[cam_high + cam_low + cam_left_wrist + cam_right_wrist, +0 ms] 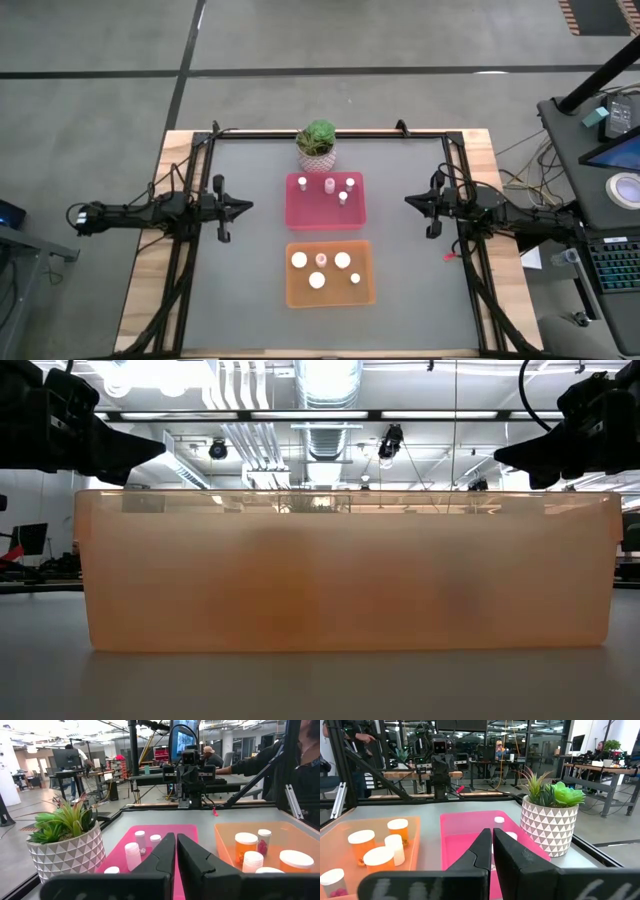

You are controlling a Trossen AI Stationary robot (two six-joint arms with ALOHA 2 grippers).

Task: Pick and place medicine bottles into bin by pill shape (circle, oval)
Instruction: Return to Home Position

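Observation:
Several medicine bottles with white caps stand in two trays mid-table. The pink tray (326, 201) sits farther back and holds several bottles (343, 196). The orange tray (329, 274) sits nearer and holds several more (317, 280). In the low view the orange tray's wall (345, 570) fills the picture. My left gripper (251, 207) hovers shut at the table's left, pointing level toward the trays. My right gripper (407, 200) hovers shut at the table's right, facing it. Both stand clear of the trays and hold nothing.
A green potted plant (317, 145) in a white patterned pot stands at the table's far edge, just behind the pink tray. Bare grey table lies between each gripper and the trays. People sit at desks in the room beyond.

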